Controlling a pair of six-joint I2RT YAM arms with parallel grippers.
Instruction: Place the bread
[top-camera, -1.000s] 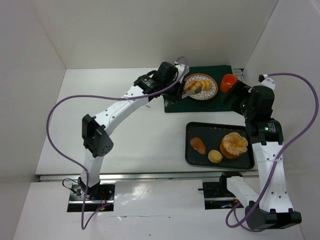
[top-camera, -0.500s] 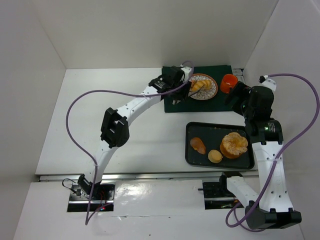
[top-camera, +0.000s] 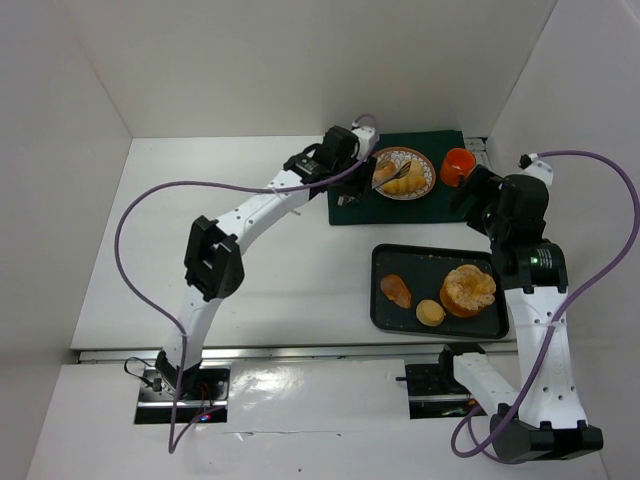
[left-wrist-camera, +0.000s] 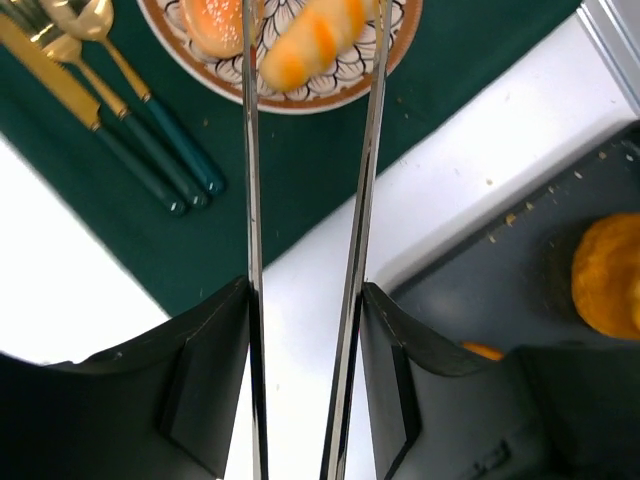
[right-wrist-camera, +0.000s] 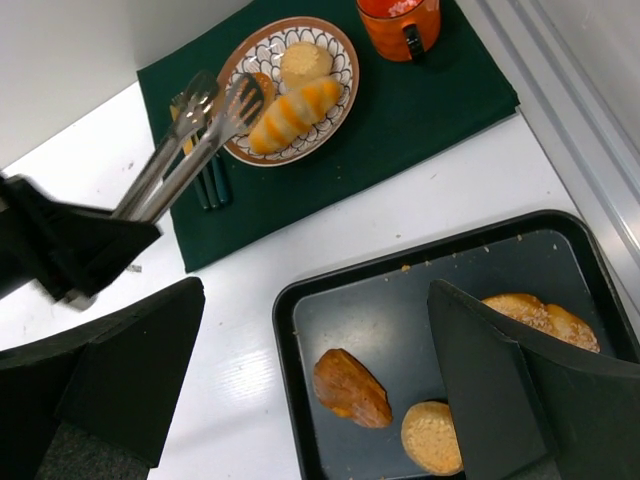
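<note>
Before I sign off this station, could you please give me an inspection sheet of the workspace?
Surface: white table carrying a green placemat and a black tray.
Job's things: striped roll and round bun on the patterned plate; brown pastry, small bun and large loaf on the tray.
Clutter: orange mug and cutlery on the placemat.
Tools: left tool shut on tongs, their tips over the plate; right tool open above the tray.
Cables: purple cables looping from each arm.
Surroundings: white enclosure walls; nothing else seen.
</note>
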